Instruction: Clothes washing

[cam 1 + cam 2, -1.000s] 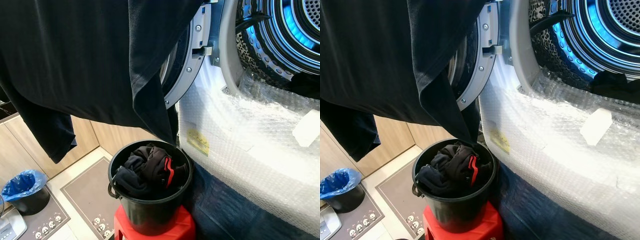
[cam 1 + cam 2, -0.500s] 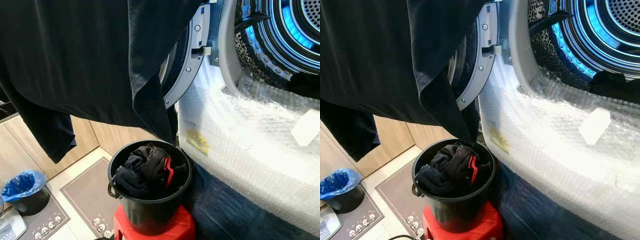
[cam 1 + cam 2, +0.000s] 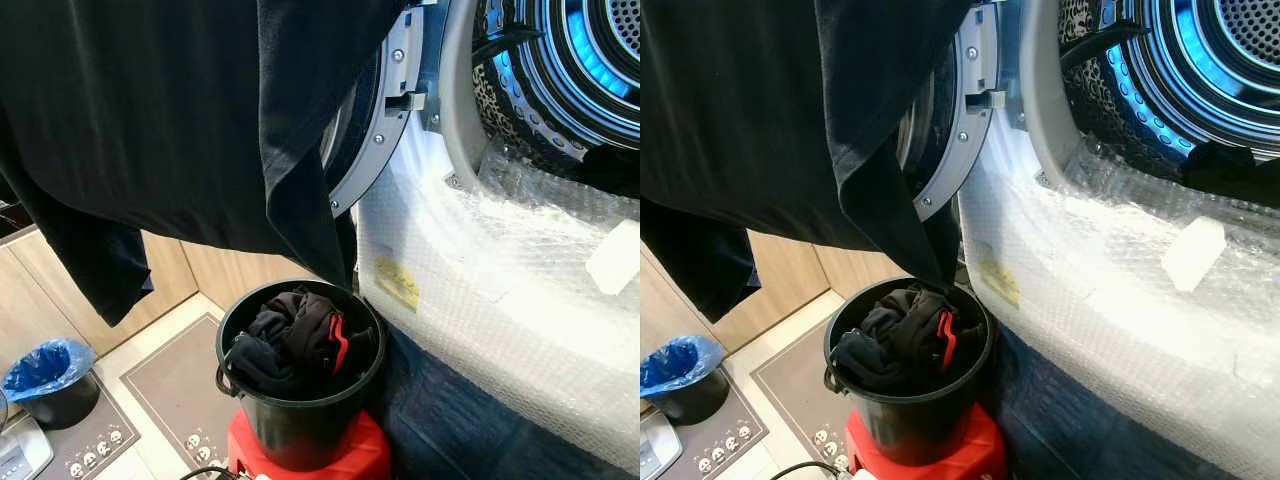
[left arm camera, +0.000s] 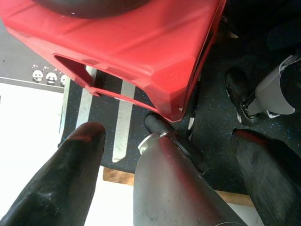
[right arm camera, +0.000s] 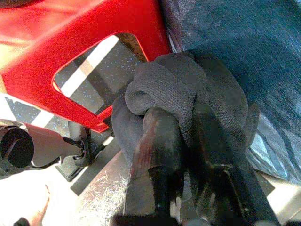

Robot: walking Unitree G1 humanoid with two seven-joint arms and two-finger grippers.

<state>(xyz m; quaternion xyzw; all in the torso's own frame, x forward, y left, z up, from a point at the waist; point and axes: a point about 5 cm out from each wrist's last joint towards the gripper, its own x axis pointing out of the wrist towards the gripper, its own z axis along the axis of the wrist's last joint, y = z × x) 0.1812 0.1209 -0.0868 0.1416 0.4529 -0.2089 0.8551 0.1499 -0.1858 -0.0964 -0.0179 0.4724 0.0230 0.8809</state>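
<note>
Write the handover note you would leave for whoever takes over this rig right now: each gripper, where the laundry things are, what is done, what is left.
Right gripper: shut on a dark cloth, low beside the red stool.
Left gripper: open, holding nothing, low by the stool.
Bucket: on the stool, full of dark clothes.
Washer: door open, drum lit, front in bubble wrap.
A dark garment hangs across the upper left.
Done: one cloth gripped.
Left: load it and the bucket's clothes into the drum.
</note>
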